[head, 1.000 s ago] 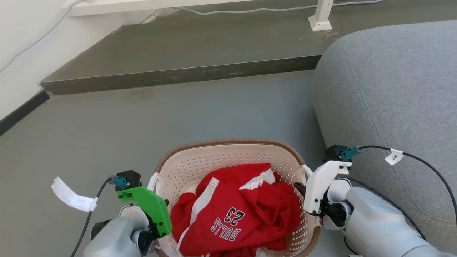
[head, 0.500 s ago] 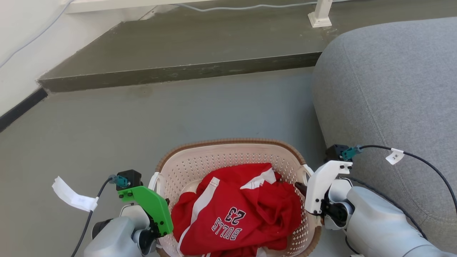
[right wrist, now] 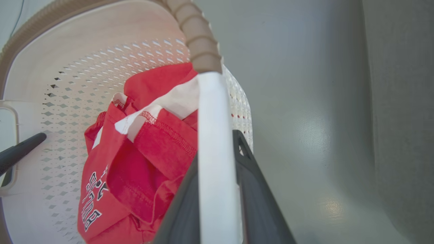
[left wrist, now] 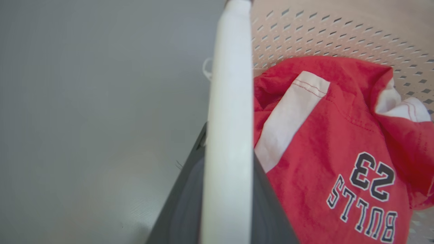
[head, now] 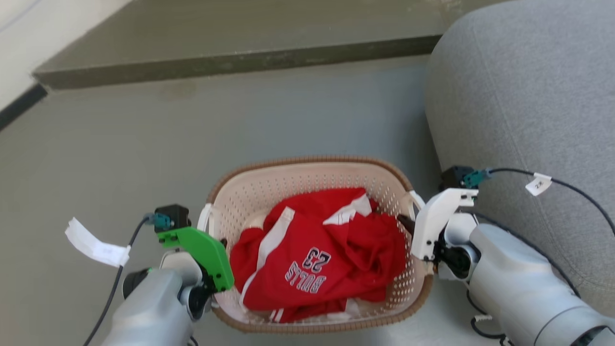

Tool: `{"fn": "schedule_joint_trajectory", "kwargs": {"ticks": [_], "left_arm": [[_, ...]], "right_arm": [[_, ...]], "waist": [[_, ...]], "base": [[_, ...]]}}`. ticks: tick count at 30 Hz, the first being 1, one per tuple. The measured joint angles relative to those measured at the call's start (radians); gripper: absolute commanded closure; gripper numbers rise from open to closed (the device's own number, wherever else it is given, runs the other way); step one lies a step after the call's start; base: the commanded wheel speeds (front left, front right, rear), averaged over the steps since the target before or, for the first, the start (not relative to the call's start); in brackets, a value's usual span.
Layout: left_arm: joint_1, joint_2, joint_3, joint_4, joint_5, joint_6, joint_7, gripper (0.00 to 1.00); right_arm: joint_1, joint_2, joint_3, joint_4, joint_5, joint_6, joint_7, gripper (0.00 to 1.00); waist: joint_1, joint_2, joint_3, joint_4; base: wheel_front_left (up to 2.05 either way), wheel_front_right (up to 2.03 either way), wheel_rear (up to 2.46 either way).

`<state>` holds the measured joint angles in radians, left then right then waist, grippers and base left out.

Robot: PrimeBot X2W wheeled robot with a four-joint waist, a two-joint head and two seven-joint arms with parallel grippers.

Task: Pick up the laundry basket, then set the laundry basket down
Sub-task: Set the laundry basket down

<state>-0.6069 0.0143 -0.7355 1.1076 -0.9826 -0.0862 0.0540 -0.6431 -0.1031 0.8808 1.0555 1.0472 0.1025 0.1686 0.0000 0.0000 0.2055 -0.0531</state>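
Beside the sofa (head: 519,96), the basket (head: 312,162) is gripped by both handles (head: 203,217), one clamped in the left gripper (left wrist: 229,145), one in the right gripper (right wrist: 217,145); both grippers have shifted slightly with the basket since earlier, and the lift is judged done, the setting down barely begun.

**Grey floor, a dark step, a sofa at my side**

Smooth grey floor (head: 298,115) spreads ahead of my left fingers (left wrist: 184,210) and right fingers (right wrist: 254,189), glossy, with soft bright patches. Farther ahead a darker raised step (head: 230,29) crosses the room, its front edge scuffed. Out beyond my left fingers stands a white wall (head: 29,29) with black skirting (head: 21,103). Just right of my right fingers bulges a grey fabric sofa (head: 523,110).
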Motion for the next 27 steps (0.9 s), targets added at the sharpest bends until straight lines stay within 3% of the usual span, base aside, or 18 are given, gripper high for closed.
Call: {"fn": "schedule_joint_trajectory", "kwargs": {"ticks": [27], "left_arm": [[-0.182, 0.002, 0.006, -0.032, 0.004, 0.035, -0.143, 1.00]], "right_arm": [[-0.174, -0.059, 0.010, -0.075, -0.002, 0.000, -0.115, 1.00]], "waist": [[0.0001, 0.0000, 0.311, -0.007]], "base": [[0.00, 0.00, 0.00]]}}
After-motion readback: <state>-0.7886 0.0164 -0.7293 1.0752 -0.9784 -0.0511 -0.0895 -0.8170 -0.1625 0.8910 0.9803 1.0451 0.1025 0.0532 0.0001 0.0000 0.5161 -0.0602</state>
